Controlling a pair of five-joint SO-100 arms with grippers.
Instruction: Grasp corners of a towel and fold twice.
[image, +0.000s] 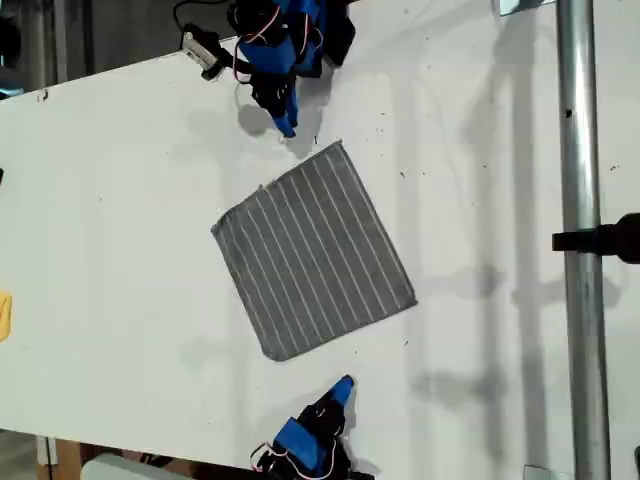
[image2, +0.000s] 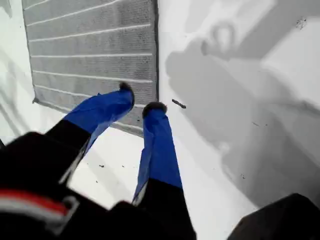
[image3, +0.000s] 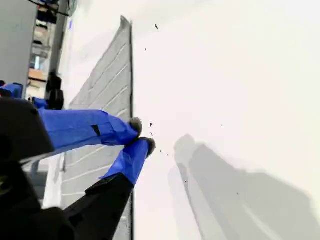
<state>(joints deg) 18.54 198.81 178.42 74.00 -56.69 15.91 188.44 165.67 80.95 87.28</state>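
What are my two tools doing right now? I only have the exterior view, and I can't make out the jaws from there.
Observer: In its wrist view the first tool is open, with a clear gap between its dark-tipped fingers.
Operator: And my second tool?
Observer: The second tool has its tips nearly together, with nothing between them.
Operator: Is either one holding the towel?
Observer: No. The towel lies flat, and the first wrist view shows no fabric between the first tool's fingers.
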